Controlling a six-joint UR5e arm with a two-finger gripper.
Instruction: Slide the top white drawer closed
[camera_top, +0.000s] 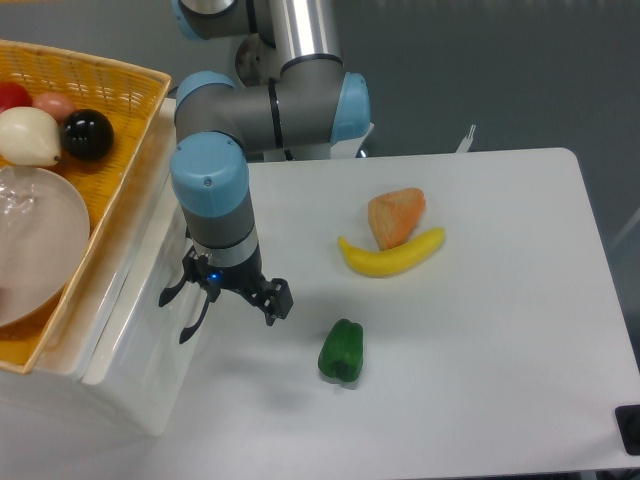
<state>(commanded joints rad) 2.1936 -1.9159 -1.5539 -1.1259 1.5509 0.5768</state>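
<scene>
Beside top white drawer (130, 330), tool (228, 303) seemingly spread

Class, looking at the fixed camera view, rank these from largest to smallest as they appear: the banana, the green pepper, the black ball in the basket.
1. Banana, clearly the longest.
2. Green pepper.
3. Black ball, though it looks close to the pepper and sits higher in the basket, nearer the camera, so that order is unsure.

Bright even overhead light, soft faint shadows, sharp focus, mild glare

Grey arm (270, 110), blue caps, black hand (225, 305)
</scene>
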